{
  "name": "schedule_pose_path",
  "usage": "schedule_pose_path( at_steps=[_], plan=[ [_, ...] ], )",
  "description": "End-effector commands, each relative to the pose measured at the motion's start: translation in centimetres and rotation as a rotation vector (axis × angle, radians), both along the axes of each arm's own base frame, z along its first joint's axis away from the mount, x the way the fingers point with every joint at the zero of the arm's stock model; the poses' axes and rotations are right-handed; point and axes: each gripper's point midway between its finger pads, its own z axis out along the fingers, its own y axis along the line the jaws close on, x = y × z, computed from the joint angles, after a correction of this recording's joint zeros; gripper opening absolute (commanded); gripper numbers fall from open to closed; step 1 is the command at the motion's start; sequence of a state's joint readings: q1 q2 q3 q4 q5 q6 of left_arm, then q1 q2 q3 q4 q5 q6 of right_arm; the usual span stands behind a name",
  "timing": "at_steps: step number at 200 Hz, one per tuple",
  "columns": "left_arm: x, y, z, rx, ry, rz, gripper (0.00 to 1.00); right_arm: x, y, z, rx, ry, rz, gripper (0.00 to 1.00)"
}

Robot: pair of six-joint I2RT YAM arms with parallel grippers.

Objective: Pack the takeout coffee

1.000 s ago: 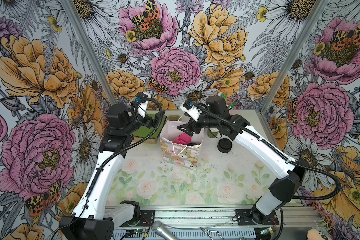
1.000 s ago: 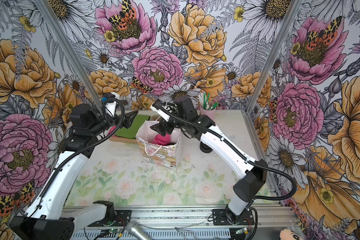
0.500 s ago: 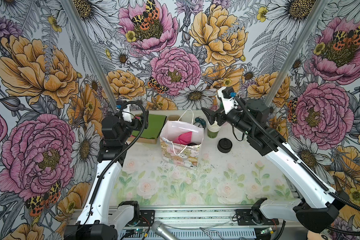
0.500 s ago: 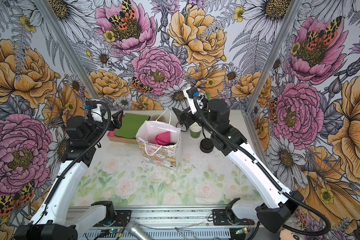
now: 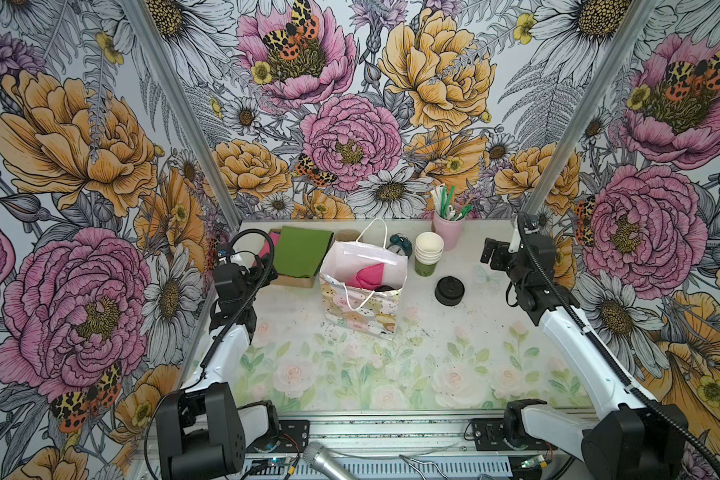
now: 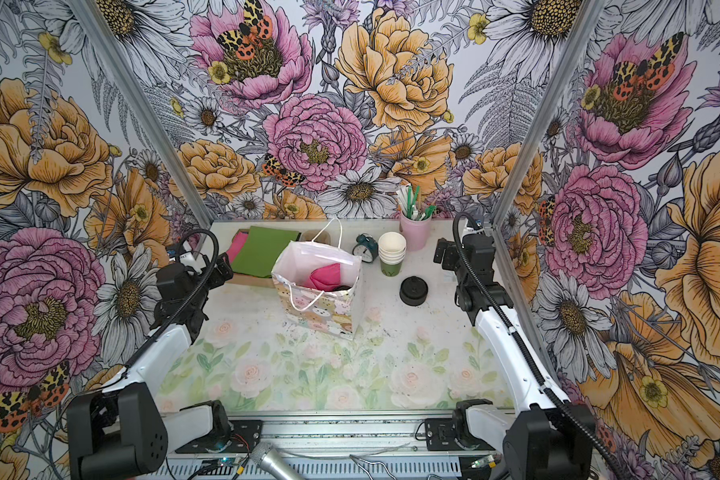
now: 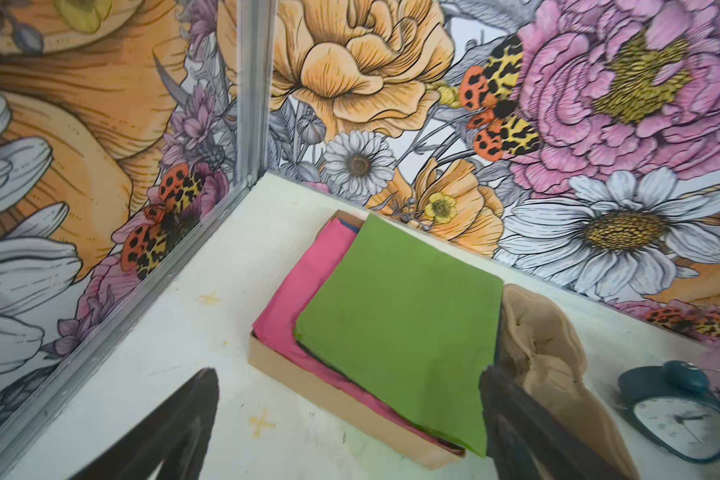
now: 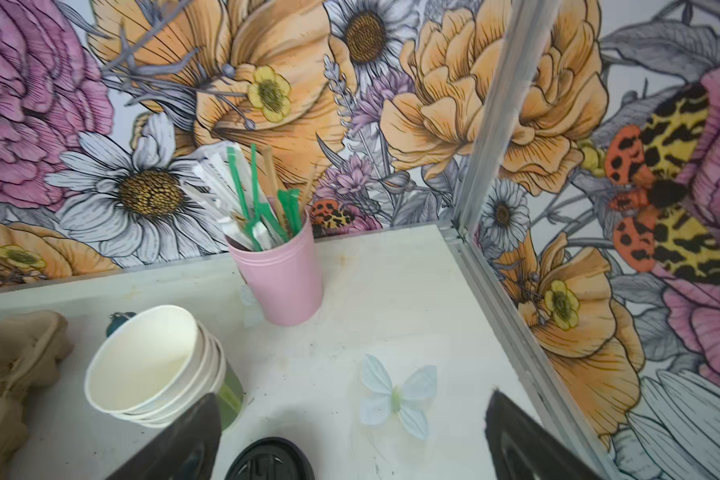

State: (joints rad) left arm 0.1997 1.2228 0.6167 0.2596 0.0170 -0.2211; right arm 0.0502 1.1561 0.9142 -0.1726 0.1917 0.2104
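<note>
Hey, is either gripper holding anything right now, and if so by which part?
Nothing is held. The left gripper and the right gripper both stand open and empty.

Gift bag glossy paper; cup stack matt paper; lid pile black plastic, matt.
</note>
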Motion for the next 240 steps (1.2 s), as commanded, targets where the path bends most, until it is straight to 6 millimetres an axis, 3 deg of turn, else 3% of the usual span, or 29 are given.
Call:
schedule_pose_path(
  at_steps=[1, 41, 85, 106, 148, 173, 240],
  plan=[
    [0.5, 1.5, 0.3, 0.019, -0.087, 0.110, 0.99, 0.4, -1.0, -1.8, 0.016, -0.032, -0.037, 0.99],
    [0.3, 0.6, -1.9, 0.110, -0.057, 0.147, 0.99, 0.8, -2.4, -8.1, -0.009, 0.003, -0.068, 1.00],
    [-1.4, 0.5, -2.1, 0.175, -0.079, 0.199, 0.99, 1.5, -1.9, -12.1, -0.051, 0.008, -0.018, 0.98],
    [-2.3, 0.2, -2.9, 0.186, -0.110, 0.208, 0.99, 1.2, -1.5, -13.0, -0.070, -0.025, 0.014, 0.98],
    [-2.2, -1.7, -4.1, 0.247, -0.137, 0.157, 0.99, 0.7, -1.4, -12.5, -0.107, -0.130, 0.029, 0.99],
    [-2.1, -2.6, -4.5, 0.274, -0.160, 0.131, 0.99, 0.8, -1.3, -13.9, -0.115, -0.174, 0.029, 1.00],
    [-1.3, -4.5, -5.7, 0.318, -0.179, 0.040, 0.99, 1.2, -1.4, -14.3, -0.102, -0.127, 0.027, 0.99]
  ],
)
